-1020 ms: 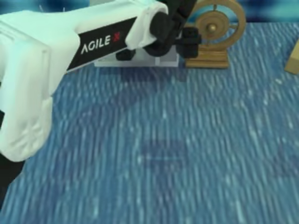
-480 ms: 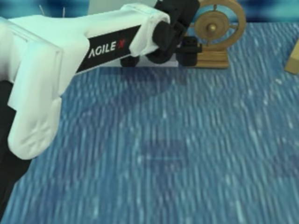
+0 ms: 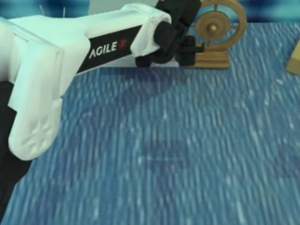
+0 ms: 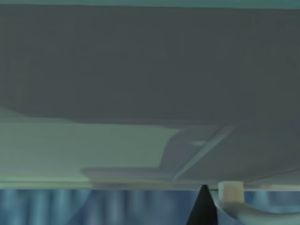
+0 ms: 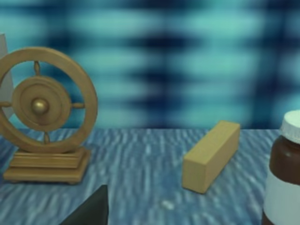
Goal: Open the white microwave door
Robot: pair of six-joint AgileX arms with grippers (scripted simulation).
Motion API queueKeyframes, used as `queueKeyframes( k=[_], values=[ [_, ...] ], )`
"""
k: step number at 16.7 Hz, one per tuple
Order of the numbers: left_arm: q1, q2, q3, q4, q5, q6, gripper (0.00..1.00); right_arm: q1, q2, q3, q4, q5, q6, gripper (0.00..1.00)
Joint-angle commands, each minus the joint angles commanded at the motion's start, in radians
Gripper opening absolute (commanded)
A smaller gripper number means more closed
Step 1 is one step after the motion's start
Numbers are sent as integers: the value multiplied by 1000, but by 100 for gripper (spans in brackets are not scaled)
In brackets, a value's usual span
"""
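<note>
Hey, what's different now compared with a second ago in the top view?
The left arm slid toward the table's right and slightly toward the front; the left gripper has pushed deeper against the white microwave door, covering more of it. The wooden wheel ornament and wooden block stayed put.

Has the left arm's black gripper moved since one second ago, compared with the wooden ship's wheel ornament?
Yes. The left gripper has shifted toward the top view's right and slightly nearer the front, now closer to the wooden ship's wheel ornament, which stayed fixed.

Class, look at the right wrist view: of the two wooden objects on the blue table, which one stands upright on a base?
The round wooden ship's wheel ornament stands upright on a stepped base; the plain rectangular wooden block simply lies flat on the table.
</note>
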State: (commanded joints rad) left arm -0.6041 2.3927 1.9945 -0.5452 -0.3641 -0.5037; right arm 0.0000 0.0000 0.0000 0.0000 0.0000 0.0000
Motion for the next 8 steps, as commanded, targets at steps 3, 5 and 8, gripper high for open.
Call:
queueKeyframes(
  k=[3, 5, 8],
  values=[
    [0, 0, 0, 0, 0, 0, 0, 0, 0, 0, 0, 0, 0, 100],
    [0, 0, 0, 0, 0, 0, 0, 0, 0, 0, 0, 0, 0, 100],
    [0, 0, 0, 0, 0, 0, 0, 0, 0, 0, 0, 0, 0, 100]
  ],
)
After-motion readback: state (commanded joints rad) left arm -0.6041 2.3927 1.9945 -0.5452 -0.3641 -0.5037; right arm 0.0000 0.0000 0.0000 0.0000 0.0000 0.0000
